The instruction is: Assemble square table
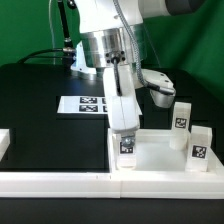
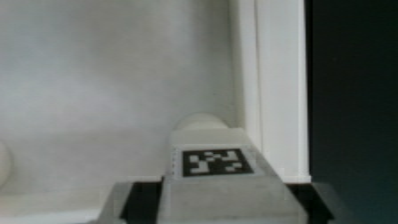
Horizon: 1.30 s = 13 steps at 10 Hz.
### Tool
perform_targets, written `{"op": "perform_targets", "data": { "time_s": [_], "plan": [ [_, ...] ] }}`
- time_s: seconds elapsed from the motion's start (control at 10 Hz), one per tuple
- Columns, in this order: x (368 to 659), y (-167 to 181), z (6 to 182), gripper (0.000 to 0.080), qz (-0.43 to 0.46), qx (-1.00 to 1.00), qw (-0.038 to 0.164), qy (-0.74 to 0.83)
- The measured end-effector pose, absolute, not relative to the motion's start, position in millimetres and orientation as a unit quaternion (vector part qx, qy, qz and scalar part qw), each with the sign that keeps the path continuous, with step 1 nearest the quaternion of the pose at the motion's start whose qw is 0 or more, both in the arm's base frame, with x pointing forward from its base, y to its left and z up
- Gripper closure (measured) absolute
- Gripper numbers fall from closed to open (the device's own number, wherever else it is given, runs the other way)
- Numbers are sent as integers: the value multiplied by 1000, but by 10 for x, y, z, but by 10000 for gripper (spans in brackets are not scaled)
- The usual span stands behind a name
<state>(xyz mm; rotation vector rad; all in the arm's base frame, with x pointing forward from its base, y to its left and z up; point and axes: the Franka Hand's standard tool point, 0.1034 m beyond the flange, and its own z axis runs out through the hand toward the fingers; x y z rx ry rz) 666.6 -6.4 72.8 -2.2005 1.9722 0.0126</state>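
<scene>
The white square tabletop (image 1: pixel 158 157) lies tray-side up at the exterior view's lower right. My gripper (image 1: pixel 122 122) is shut on a short white leg (image 1: pixel 126 143) whose tag faces the camera. It holds the leg upright over the tabletop's corner nearest the exterior view's left. In the wrist view the tagged leg (image 2: pixel 217 165) stands between my gripper's (image 2: pixel 217 203) dark fingers (image 2: pixel 146 203). Beyond it are the pale tabletop floor (image 2: pixel 107 80) and its raised rim (image 2: pixel 270 70). Whether the leg's lower end touches the tabletop is hidden. Two more tagged legs (image 1: pixel 182 116) (image 1: pixel 200 146) stand upright at the tabletop's right side.
The marker board (image 1: pixel 84 103) lies on the black table behind the arm. A long white rail (image 1: pixel 60 184) runs along the front edge, and another white piece (image 1: pixel 3 146) shows at the exterior view's left edge. A green backdrop stands behind.
</scene>
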Motion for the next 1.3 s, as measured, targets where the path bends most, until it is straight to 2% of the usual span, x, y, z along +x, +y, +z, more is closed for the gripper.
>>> {"op": "perform_targets", "data": {
  "time_s": [0.1,0.2,0.3,0.4,0.5,0.6,0.7,0.8,1.1,1.2,1.3],
  "plan": [
    [6678,-10,736,418,-10,-818,89,569],
    [6655,-20,734,277,-9,-854,88,513],
    [6654,-33,728,190,-9,-855,88,511],
    [6652,-40,727,190,-14,-878,84,472],
    [6651,-44,727,158,-16,-890,83,448],
    [6651,-45,725,152,-20,-910,81,407],
    [6647,-41,723,152,-18,-954,62,293],
    [6663,-34,726,151,-4,-978,58,202],
    [6685,-91,719,151,-1,-982,61,180],
    [6685,-97,719,244,0,-980,61,190],
    [6684,-94,718,425,3,-971,61,231]
  ]
}}
